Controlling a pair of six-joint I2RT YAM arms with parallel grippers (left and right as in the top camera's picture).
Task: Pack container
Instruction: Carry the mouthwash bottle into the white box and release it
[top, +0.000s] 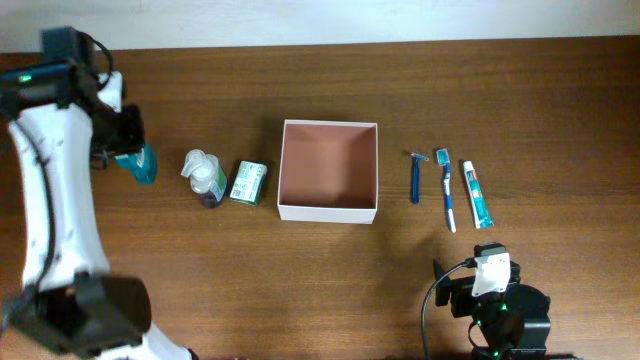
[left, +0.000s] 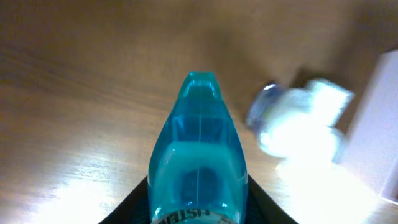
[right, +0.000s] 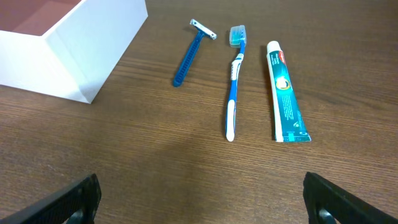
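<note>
The container (top: 289, 208) is a square white box with a pinkish-tan inside at the table's middle; its corner shows in the right wrist view (right: 74, 56). My left gripper (top: 128, 150) at the far left is shut on a teal mouthwash bottle (top: 141, 165), which fills the left wrist view (left: 198, 162) between the black fingers. My right gripper (right: 199, 199) is open and empty over bare wood near the front edge, below the razor, toothbrush and toothpaste.
A clear pump bottle (top: 205, 178) and a small green-and-white carton (top: 247, 183) lie left of the container. A blue razor (top: 416, 178), a toothbrush (top: 447, 190) and a toothpaste tube (top: 477, 193) lie to its right.
</note>
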